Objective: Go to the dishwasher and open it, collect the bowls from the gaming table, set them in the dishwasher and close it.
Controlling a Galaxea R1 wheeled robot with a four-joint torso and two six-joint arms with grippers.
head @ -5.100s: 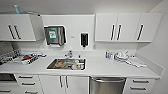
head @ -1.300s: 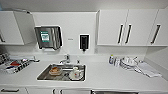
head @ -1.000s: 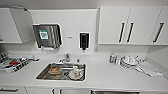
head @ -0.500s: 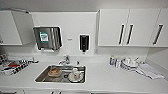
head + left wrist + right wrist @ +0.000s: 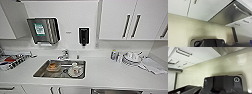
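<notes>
White countertop (image 5: 105, 75) spans the lower frame. Steel sink (image 5: 37, 73) set in left of centre. Folded cloth (image 5: 153, 65) and stacked dishes (image 5: 131, 58) at right; patterned item (image 5: 12, 61) at left.

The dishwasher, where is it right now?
In the head view, the brushed steel dishwasher front peeks in under the white counter, below and right of the steel sink. In the left wrist view its steel panel sits beside white cabinet doors.

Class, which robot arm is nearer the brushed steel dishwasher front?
Probably left: brushed steel dishwasher front looms large before the left arm; from the right arm, just its edge shows.
</notes>
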